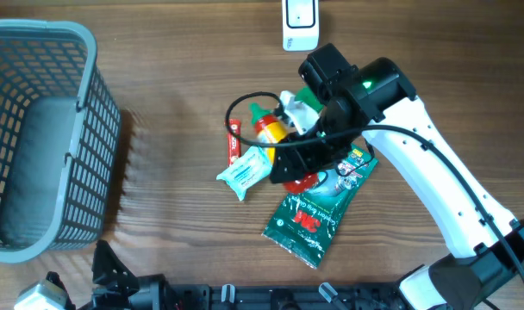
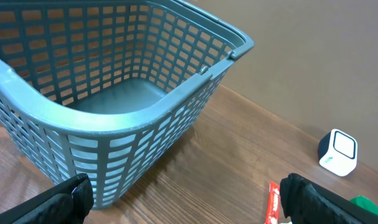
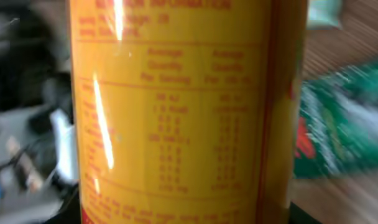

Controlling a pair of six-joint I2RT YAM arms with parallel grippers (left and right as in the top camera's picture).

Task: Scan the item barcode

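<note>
A yellow squeeze bottle (image 1: 273, 131) with a red neck and green cap is held tilted above the pile at the table's middle. My right gripper (image 1: 295, 155) is shut on its body. In the right wrist view the bottle (image 3: 176, 112) fills the frame, showing printed nutrition text; no barcode shows, and the view is blurred. A white scanner (image 1: 299, 21) stands at the far edge, also visible as the white scanner (image 2: 338, 152) in the left wrist view. My left gripper (image 2: 186, 199) is wide open over bare wood near the front left, holding nothing.
A grey mesh basket (image 1: 38, 33) fills the left side, close to the left gripper (image 1: 102, 271). Around the bottle lie a slim red bar (image 1: 233, 142), a pale teal packet (image 1: 245, 172), a green bag (image 1: 318, 211) and a black cable loop (image 1: 245, 102).
</note>
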